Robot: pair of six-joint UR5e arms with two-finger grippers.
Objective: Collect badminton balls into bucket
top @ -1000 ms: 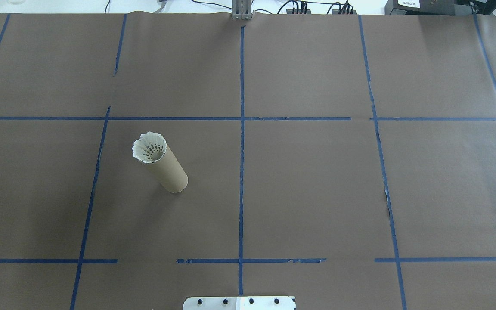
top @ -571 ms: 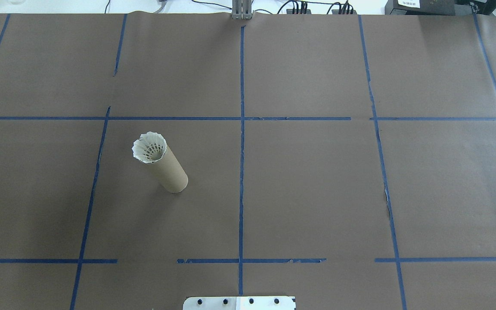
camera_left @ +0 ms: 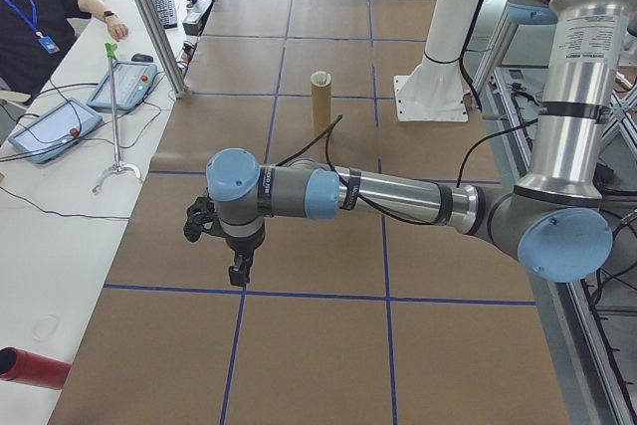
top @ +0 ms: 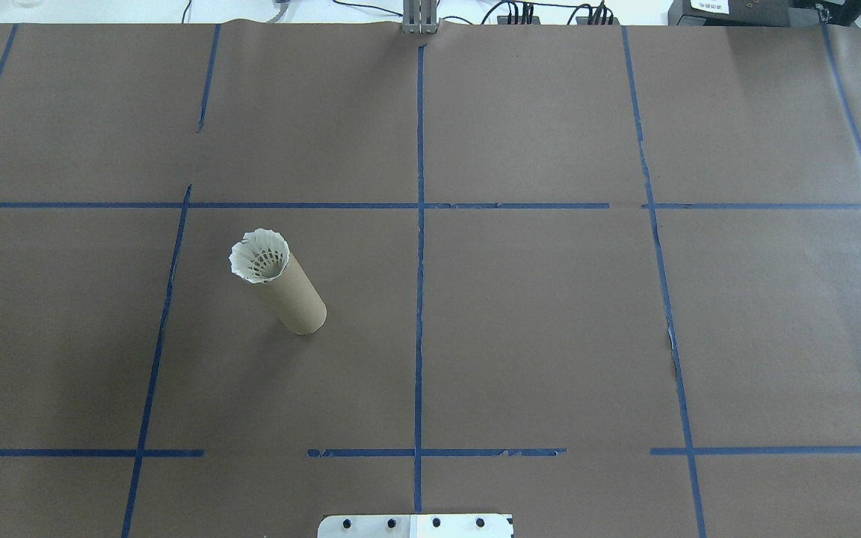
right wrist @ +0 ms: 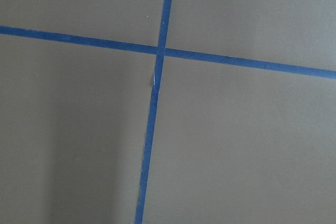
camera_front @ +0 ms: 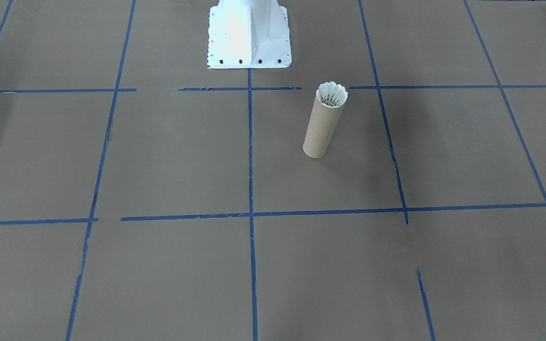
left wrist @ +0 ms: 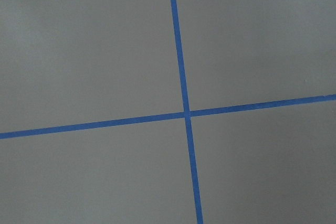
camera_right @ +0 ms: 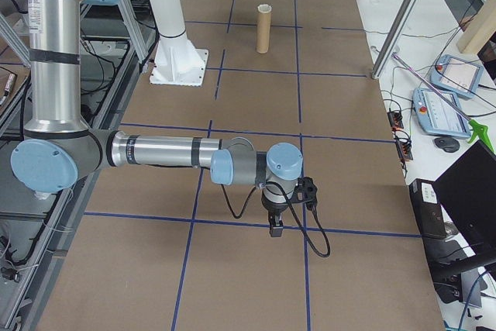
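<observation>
The bucket (top: pixel 294 297) is a brown cardboard tube standing upright left of the table's middle; it also shows in the front view as the bucket (camera_front: pixel 319 130). A white feathered badminton ball (top: pixel 258 256) sits in its mouth, skirt up, with its cork tip hidden inside; the front view shows the same ball (camera_front: pixel 332 94). My left gripper (camera_left: pixel 239 274) hangs over a blue tape crossing far from the tube. My right gripper (camera_right: pixel 274 228) hangs over another crossing at the opposite end. Neither holds anything I can see, and I cannot tell whether they are open or shut. Both wrist views show only brown paper and tape.
The white robot base (camera_front: pixel 249 38) stands at the table's near-robot edge. Blue tape lines (top: pixel 419 224) grid the brown paper. A seated person (camera_left: pixel 30 22) and teach pendants (camera_left: pixel 50 131) are at a side bench beyond an aluminium post (camera_left: pixel 149 17). The right view shows the same pendants (camera_right: pixel 442 110) on the same bench.
</observation>
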